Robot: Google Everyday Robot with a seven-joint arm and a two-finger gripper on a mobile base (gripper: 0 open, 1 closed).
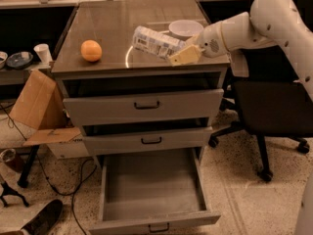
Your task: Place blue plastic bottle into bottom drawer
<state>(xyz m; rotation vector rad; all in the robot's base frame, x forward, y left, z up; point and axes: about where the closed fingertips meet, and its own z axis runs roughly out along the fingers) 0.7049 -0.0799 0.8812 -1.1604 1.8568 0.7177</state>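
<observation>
The blue plastic bottle (155,42) is whitish with blue print. It lies tilted, held sideways above the cabinet top, near its front right. My gripper (182,54) is shut on the bottle's right end, and my white arm reaches in from the right. The bottom drawer (152,190) stands pulled fully open below, its grey inside bare. The bottle is above the cabinet top, not over the drawer.
An orange (91,50) sits on the cabinet top at the left. A white bowl (186,28) sits at the back right. The two upper drawers (144,104) are slightly ajar. A black office chair (274,106) stands at the right. A cardboard box (34,102) and cables lie at the left.
</observation>
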